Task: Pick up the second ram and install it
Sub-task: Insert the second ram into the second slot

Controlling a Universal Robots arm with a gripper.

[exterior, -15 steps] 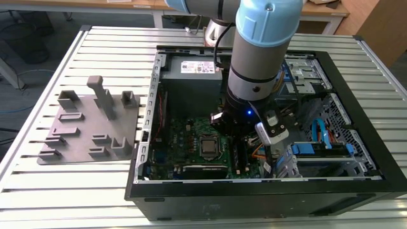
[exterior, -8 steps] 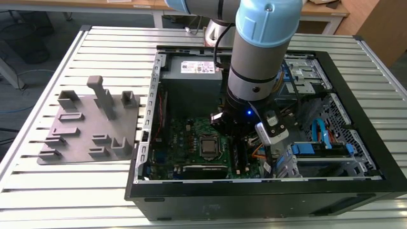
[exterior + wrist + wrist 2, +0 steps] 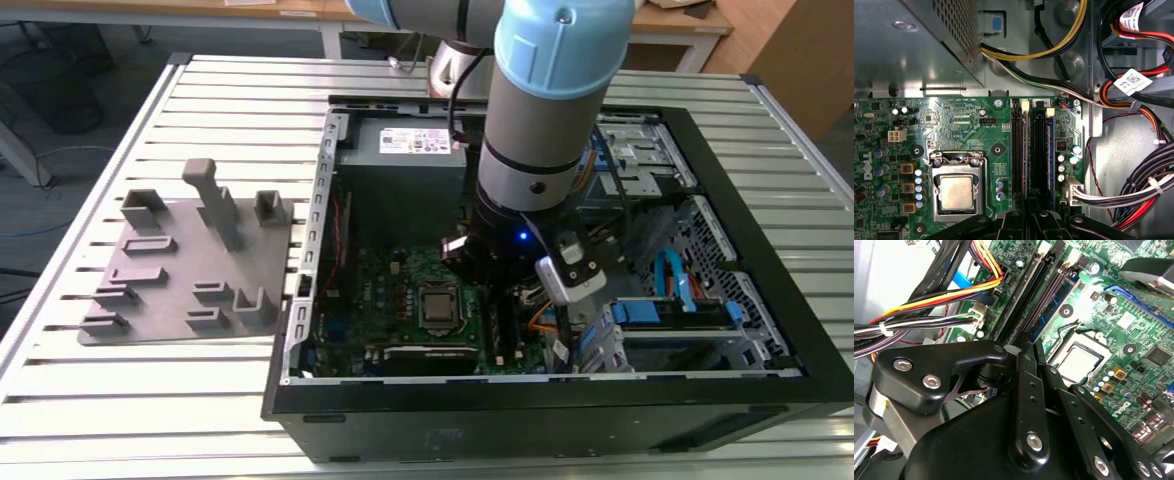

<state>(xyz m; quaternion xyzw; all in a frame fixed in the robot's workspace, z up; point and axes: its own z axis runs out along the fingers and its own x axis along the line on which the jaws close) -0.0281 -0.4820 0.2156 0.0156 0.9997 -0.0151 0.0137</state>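
— Where's the ram?

— A thin, blue-labelled ram stick (image 3: 1050,150) stands on edge beyond the black slot rails (image 3: 1017,150), away from the shiny processor socket (image 3: 956,192). I can't tell whether it's the second. My claw (image 3: 1021,347) is pinched together above those rails.

— Advice?

— Press straight down and evenly until the white clips (image 3: 1025,105) catch.

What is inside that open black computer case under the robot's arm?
Inside the case lie a green board with a silver chip, long black slots and bundled cables. The hand hangs over the slots, hiding their near ends.
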